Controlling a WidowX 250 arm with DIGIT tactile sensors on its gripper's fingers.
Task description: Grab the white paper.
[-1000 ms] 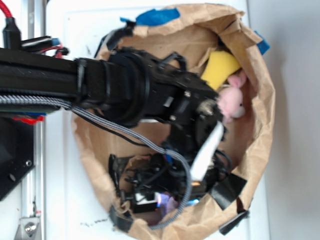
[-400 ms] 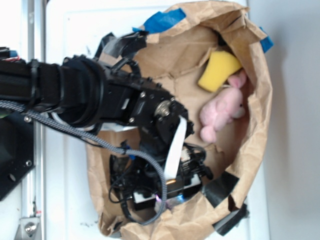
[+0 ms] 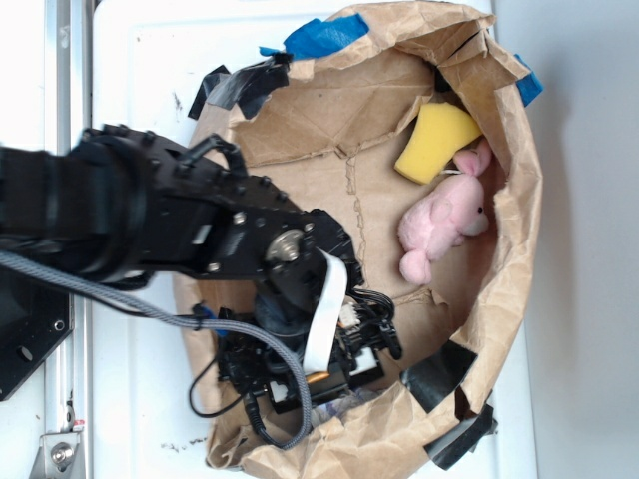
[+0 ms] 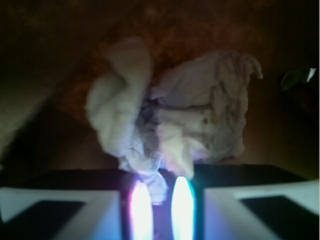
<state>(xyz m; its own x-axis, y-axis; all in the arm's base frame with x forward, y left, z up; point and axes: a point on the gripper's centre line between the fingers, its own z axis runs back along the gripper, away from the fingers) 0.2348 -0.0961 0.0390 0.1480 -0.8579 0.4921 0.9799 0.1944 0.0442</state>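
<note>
A: Where is the white paper (image 4: 175,125) sitting?

B: In the wrist view it is filling the middle of the frame, a creased, lumpy wad lying on brown paper. Its lower tip is reaching down between the two glowing fingers (image 4: 141,207) at the bottom edge. In the exterior view the arm is hiding part of it.

A: So the hand (image 4: 161,205) is gripping it?

B: The fingers are standing close together with a bit of the wad pinched between them, so the hand is closing on the white paper's lower end.

A: And the wider scene?

B: The black robot arm (image 3: 150,215) is reaching in from the left of the exterior frame into a brown paper bag (image 3: 519,230) lying on the white bench (image 3: 150,60). A flat white strip (image 3: 324,309) is running along the arm's wrist. A pink plush toy (image 3: 444,225) is lying at the right of the bag, touching a yellow sponge (image 3: 434,140) above it. Blue tape (image 3: 319,35) and black tape (image 3: 240,85) are sticking to the bag's rim.

A: Any writing or labels?

B: None that can be read in either view.
</note>
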